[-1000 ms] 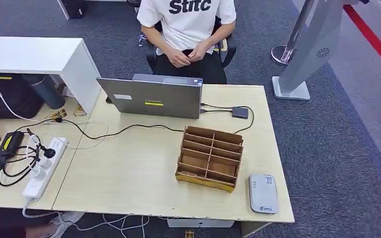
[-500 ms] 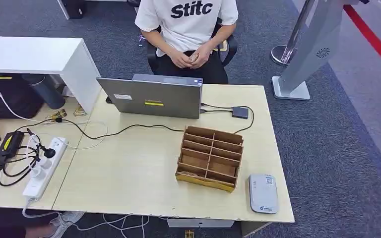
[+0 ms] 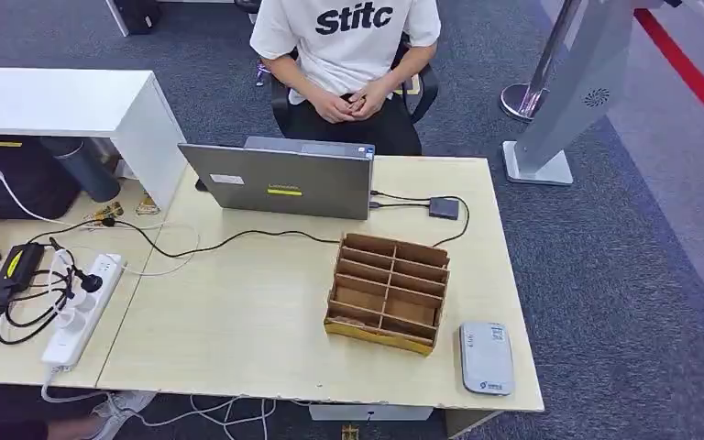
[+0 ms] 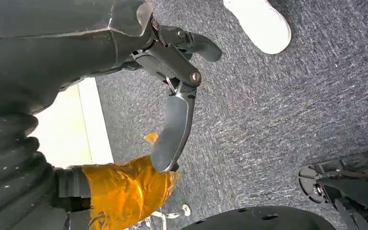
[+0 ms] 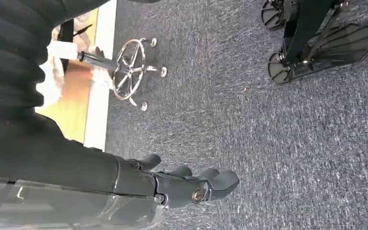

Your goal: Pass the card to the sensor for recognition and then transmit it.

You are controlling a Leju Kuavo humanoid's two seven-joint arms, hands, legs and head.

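The person (image 3: 346, 55) behind the laptop (image 3: 280, 179) was cut off above the chest by the frame edge, whatever their clasped hands (image 3: 348, 103) held was too small to tell.

Pale wood table (image 3: 238, 321); brown card rack (image 3: 387, 291), grey sensor (image 3: 486, 357) just beside it; grey laptop (image 3: 280, 179)

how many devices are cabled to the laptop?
1: a small dark hub on the table, right of the laptop, joined by cables. Ports on the laptop's far side are hidden.
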